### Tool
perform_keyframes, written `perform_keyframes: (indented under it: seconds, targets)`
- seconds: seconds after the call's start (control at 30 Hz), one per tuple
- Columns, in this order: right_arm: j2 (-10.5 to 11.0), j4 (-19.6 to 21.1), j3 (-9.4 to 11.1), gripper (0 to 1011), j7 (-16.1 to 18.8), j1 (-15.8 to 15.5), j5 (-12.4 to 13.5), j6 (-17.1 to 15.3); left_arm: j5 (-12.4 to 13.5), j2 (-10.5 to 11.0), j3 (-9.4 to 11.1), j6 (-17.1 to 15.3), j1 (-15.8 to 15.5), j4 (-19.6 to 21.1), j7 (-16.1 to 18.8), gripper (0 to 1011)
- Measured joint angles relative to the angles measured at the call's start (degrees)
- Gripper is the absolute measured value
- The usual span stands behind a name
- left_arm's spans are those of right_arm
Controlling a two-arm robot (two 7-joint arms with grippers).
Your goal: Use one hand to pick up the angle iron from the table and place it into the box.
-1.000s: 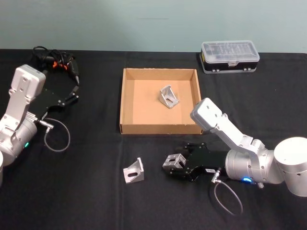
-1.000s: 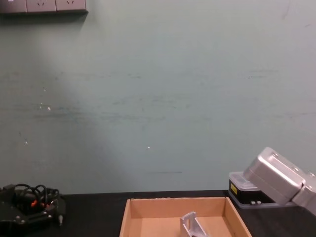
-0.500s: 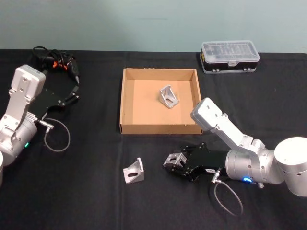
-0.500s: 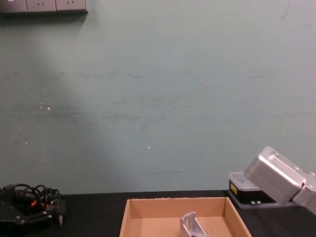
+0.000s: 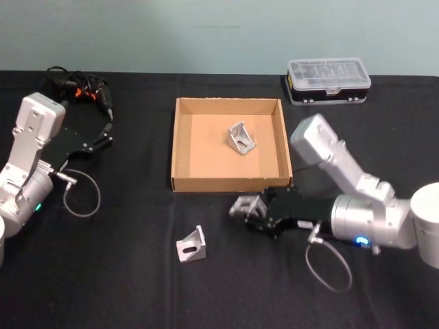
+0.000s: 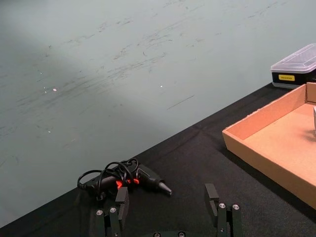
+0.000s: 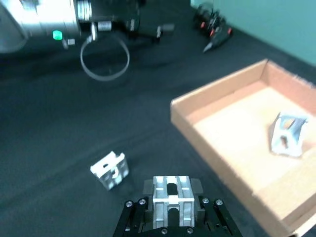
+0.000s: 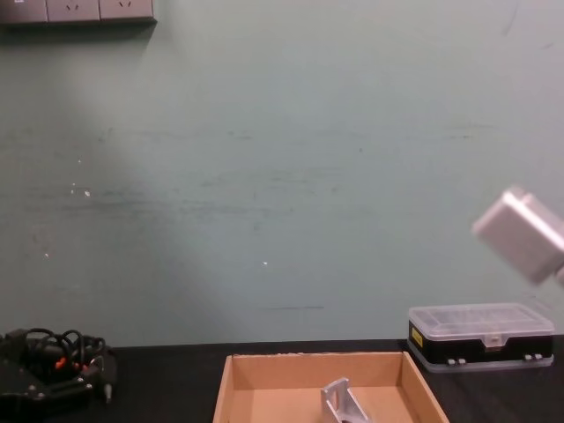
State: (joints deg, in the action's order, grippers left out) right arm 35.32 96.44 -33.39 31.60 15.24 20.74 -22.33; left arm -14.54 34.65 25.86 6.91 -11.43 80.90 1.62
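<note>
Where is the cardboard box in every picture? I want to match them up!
Head view: the box sits in the middle, just beyond the right gripper clamping an angle iron.
Left wrist view: the box lies ahead of the open left gripper, off to one side.
Right wrist view: it lies just ahead of the held angle iron.
Chest view: bottom middle.
Shared landmark: the black tool with tangled cable.

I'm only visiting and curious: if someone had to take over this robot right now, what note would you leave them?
Right gripper: shut on the held angle iron, just in front of the box.
Left gripper: open, empty, parked at the left of the table.
Done: boxed angle iron lies inside.
Left: drop the held one in; then probably fetch the loose angle iron from the table.
</note>
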Motion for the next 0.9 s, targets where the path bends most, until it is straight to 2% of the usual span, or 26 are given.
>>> perform_keyframes:
  seconds: [0.13, 0.43, 0.67, 0.73, 0.87, 0.9]
  targets:
    - [-0.63, 0.17, 1.62, 449, 0.01, 1.25, 1.86, 0.19, 0.0, 0.0, 0.0, 0.0, 0.0, 0.0, 0.0, 1000]
    - [-4.12, -3.61, 2.04, 449, -1.86, 6.72, 2.45, 0.15, 0.0, 0.0, 0.0, 0.0, 0.0, 0.0, 0.0, 1000]
    - [-9.55, -9.11, 0.68, 449, -5.17, 11.88, 0.82, -1.58, 0.0, 0.0, 0.0, 0.0, 0.0, 0.0, 0.0, 1000]
    - [-12.25, -12.06, -0.16, 449, -6.92, 13.91, -0.5, -2.71, 0.0, 0.0, 0.0, 0.0, 0.0, 0.0, 0.0, 1000]
    - [-15.03, -15.61, -0.93, 449, -8.82, 15.78, -2.12, -3.7, 0.0, 0.0, 0.0, 0.0, 0.0, 0.0, 0.0, 1000]
    - [-16.35, -17.44, -1.25, 449, -9.87, 16.65, -2.97, -4.32, 0.0, 0.0, 0.0, 0.0, 0.0, 0.0, 0.0, 1000]
